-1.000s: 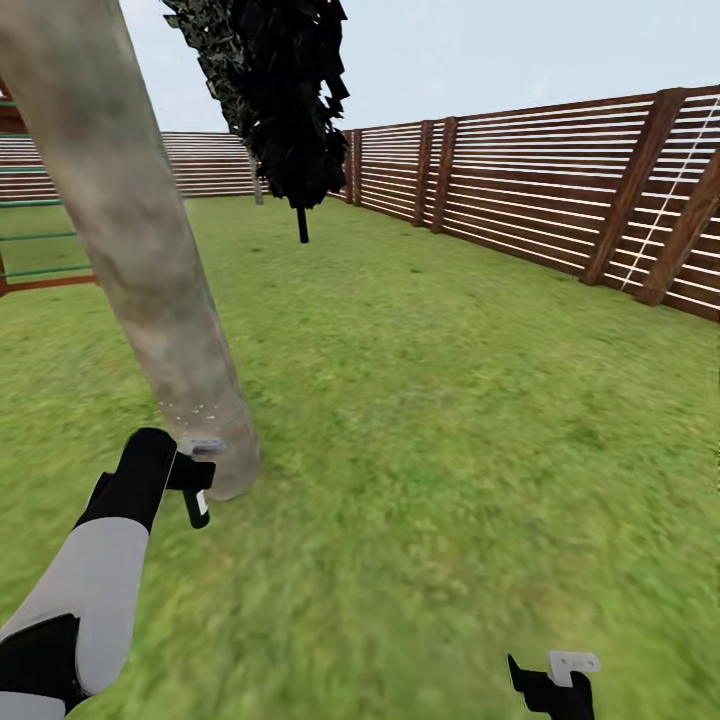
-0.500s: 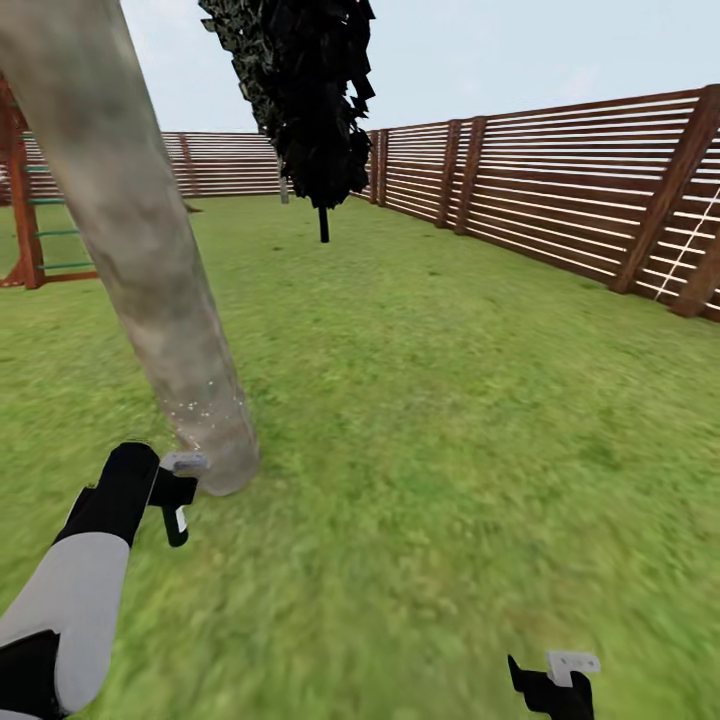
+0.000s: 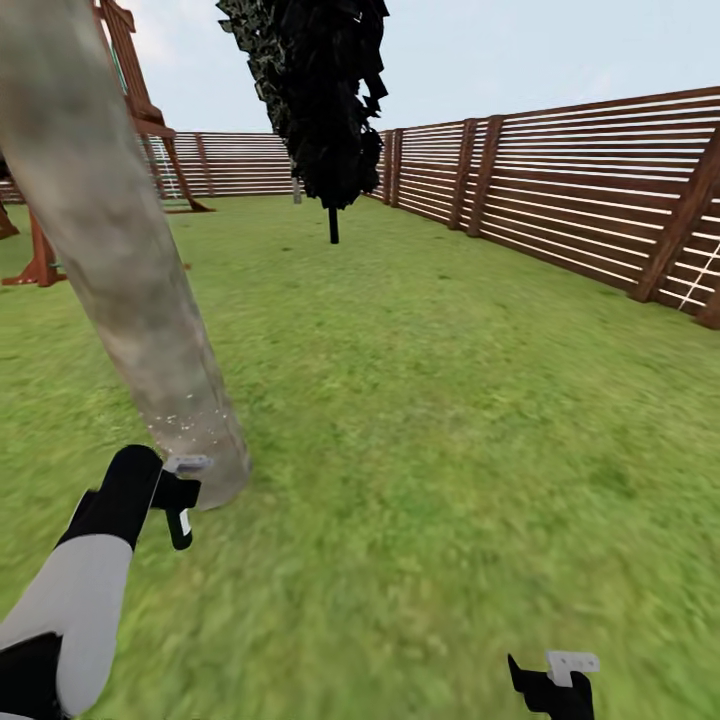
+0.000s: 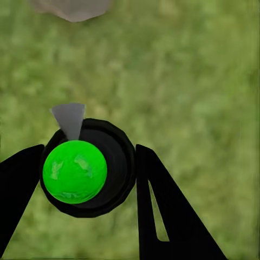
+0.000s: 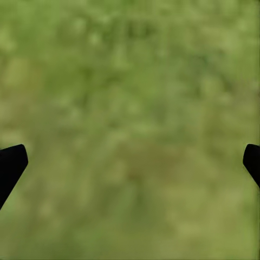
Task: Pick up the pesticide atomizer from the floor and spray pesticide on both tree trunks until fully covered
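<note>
My left pincer [image 3: 180, 500] clamped on pesticide atomizer [image 4: 86, 168], nozzle facing tree trunk [image 3: 130, 280] base just beside; right pincer [image 5: 130, 157] apart, idle.

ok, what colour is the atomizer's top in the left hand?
Bright green on the atomizer's top, over a black body; the left wrist view shows it best.

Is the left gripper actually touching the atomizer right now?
Touching. In the left wrist view both black fingers press against the sides of the round dark atomizer, with no grass visible between them; the left gripper is closed around it.
</note>
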Controlling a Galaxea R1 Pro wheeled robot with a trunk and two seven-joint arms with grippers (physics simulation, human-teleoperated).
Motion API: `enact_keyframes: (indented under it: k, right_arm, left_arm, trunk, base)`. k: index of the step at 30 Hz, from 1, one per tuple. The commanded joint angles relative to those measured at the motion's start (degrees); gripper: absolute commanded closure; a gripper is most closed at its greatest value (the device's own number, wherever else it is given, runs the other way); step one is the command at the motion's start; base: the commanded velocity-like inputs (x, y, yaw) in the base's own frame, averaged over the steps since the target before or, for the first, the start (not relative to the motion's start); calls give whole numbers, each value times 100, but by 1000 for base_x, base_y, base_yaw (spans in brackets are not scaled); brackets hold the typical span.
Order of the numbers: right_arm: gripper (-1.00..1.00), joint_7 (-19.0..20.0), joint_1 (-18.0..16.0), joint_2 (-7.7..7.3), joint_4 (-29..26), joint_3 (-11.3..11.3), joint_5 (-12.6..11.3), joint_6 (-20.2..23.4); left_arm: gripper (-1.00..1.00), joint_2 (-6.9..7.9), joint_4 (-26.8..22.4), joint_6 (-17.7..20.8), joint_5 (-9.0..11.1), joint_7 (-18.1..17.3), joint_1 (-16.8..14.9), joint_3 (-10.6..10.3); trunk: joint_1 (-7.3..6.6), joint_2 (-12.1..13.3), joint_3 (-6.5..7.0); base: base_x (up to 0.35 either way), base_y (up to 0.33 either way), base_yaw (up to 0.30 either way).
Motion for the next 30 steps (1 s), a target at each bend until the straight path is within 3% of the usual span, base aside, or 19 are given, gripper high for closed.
enact_keyframes:
  k: [1, 6, 10, 14, 30]
  right_arm:
    - [-100, 44, -2, 0, 3, -50, 17, -19]
    - [-100, 44, -2, 0, 3, -50, 17, -19]
    - [-100, 44, -2, 0, 3, -50, 17, -19]
    - [-100, 49, -2, 0, 3, -50, 17, -19]
    - [-100, 46, -2, 0, 3, -50, 17, -18]
  left_arm:
    - [100, 25, 1, 8, -65, -55, 9, 20]
    - [100, 115, 4, -19, -67, -48, 386, 26]
    - [100, 27, 34, -29, -38, -41, 430, 14]
    - [100, 65, 111, -33, -53, -44, 440, 35]
    - [100, 105, 40, -47, -67, -32, 470, 49]
  trunk:
    - [0, -2, -5]
    - [0, -2, -5]
    - [0, -2, -5]
    - [0, -2, -5]
    - [0, -2, -5]
  base:
    - [28, -265, 267]
    - [5, -216, 274]
    - [0, -14, 275]
    - [5, -10, 267]
    - [136, -231, 16]
